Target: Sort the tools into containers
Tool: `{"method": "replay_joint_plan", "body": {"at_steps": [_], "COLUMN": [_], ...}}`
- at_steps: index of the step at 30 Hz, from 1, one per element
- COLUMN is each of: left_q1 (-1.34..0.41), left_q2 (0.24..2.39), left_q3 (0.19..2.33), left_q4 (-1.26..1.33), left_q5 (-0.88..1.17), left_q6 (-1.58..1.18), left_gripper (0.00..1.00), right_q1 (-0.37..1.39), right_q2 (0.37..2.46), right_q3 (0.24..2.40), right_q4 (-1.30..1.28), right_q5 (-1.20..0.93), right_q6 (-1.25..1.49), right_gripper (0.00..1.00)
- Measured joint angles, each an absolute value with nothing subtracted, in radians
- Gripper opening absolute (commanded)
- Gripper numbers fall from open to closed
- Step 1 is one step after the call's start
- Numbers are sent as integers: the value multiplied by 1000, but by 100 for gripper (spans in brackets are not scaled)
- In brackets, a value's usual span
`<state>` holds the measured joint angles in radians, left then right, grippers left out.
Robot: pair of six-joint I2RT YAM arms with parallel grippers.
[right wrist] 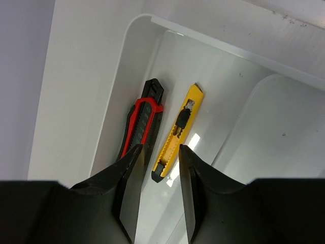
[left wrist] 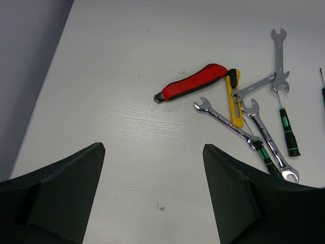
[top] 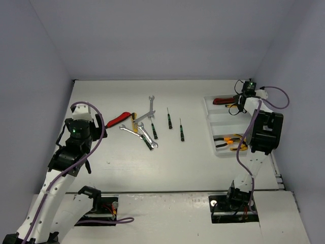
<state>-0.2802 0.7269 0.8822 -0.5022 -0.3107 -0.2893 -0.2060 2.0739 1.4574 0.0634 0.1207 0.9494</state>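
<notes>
Overhead: silver wrenches (top: 143, 133) are seen mid-table, the white divided plastic tray (top: 209, 118) at right. Left wrist: the left gripper (left wrist: 152, 152) is held wide open; the red-handled cutter (left wrist: 195, 81), judged light and rigid, is best taken mid-handle. Right wrist: the right gripper (right wrist: 160, 148) is narrowly parted, empty, over a slim yellow cutter (right wrist: 179, 127) in the tray.

— How many tools are counted on the tabletop (left wrist: 127, 152)?
— Four wrenches (left wrist: 278, 56), four screwdrivers (left wrist: 288, 133), two cutters (left wrist: 195, 81).
— And in the tray (right wrist: 203, 66)?
— Two more cutters are seen; the pliers (top: 227, 141) cannot be counted.
</notes>
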Motion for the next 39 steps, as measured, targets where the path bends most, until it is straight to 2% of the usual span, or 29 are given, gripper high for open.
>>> {"method": "replay_joint_plan", "body": {"at_steps": [7,12,21,28,39], "left_q1": [-280,-280,-280,-247,-188], "left_q2": [727,727,782,1041,1513], "left_q3": [882,882,882,967,1215], "left_q4": [-502,-502,-490,-464,-405], "left_q5": [-311,-311,-299,-144,48], "left_q6": [-289,-289,-278,-201,-152], "left_gripper": [75,75,75,75,73], "right_q1": [-112,109,526,575,575], "right_q2": [2037,1955,1911,1883,1602], "right_q3": [1468,1467,1426,1322,1039], "right_q4": [62,66,83,80,88], "right_q5": [63,-28,-88,-103,-101], "right_q6": [692,441,248,213,179], "right_gripper": [35,43,41,41,42]}}
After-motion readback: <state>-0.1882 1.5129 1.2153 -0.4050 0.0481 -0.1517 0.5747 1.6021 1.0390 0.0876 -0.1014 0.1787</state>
